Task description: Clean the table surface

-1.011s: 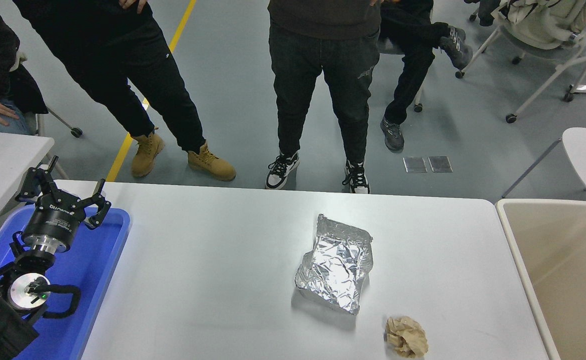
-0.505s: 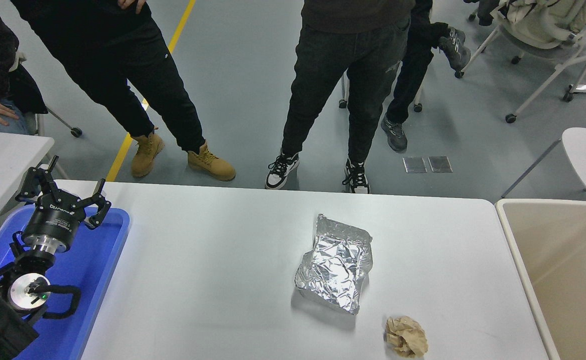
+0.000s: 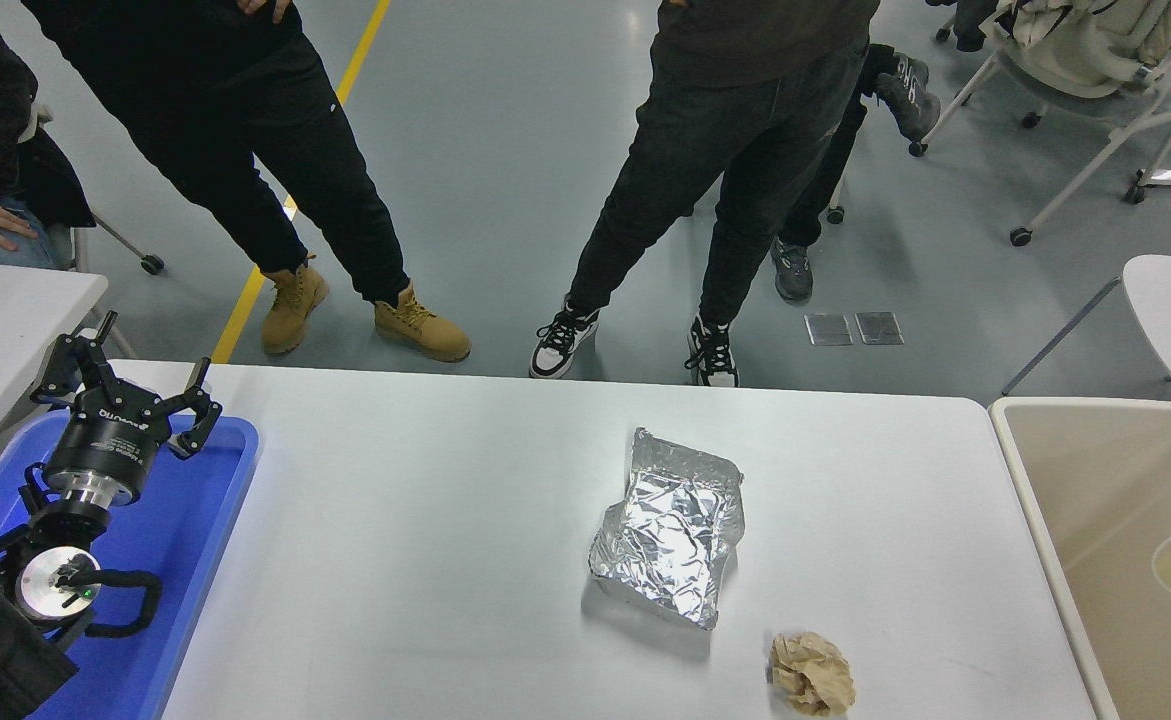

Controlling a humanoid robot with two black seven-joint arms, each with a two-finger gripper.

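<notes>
Your left claw (image 3: 125, 395) hangs spread and empty; well right of it, crumpled foil (image 3: 670, 535) and paper wad (image 3: 812, 673) await clearing off the table surface (image 3: 425, 540).

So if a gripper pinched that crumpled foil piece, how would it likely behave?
The foil piece looks thin and creased all over, so it would probably crush or dent rather than stay stiff. Its puffed, hollow-looking shape suggests it is light for its size. Lying flat on the table surface, it seems likelier to slide than roll if pushed.
</notes>
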